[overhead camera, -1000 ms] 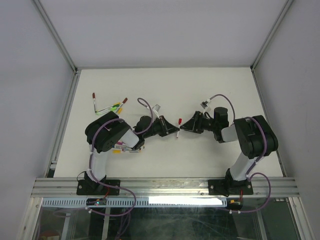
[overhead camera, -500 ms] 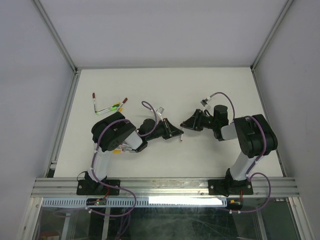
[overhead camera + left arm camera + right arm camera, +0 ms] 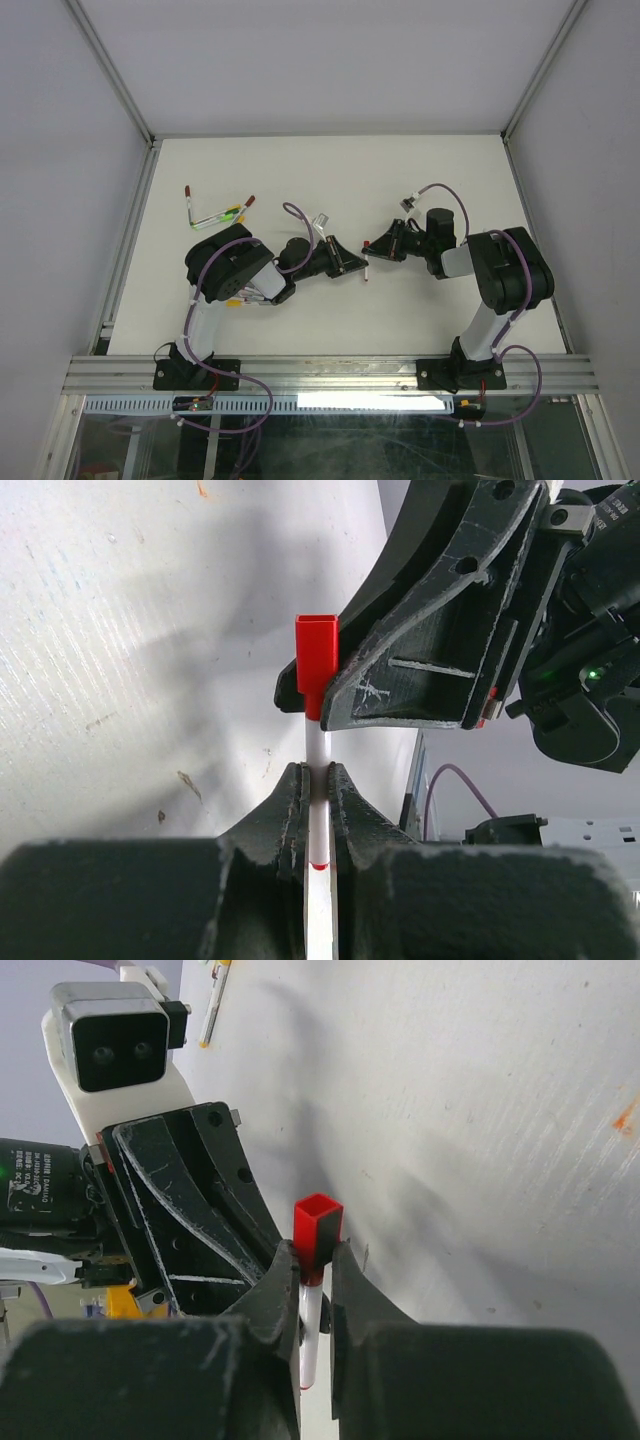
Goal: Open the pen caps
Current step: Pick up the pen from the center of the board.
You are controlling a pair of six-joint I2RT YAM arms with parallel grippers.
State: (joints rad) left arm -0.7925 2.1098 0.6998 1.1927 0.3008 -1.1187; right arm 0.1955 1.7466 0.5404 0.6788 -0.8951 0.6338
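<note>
1. Pen (image 3: 317, 755) sits clamped by its barrel in left pincer (image 3: 318, 780), closed tight; long axis runs straight across its tips.
2. Cap (image 3: 316, 665), red, lies just beside those tips, pinched in closed right pincer (image 3: 315, 1260), not yet off.
3. Count: one held pen, one cap; about three loose pens (image 3: 222, 213) well left, others half-hidden.

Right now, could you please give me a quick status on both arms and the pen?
Left pincer shut on pen barrel. Right pincer shut on red cap, cap not yet off. Other pens far left, nothing in the way.
</note>
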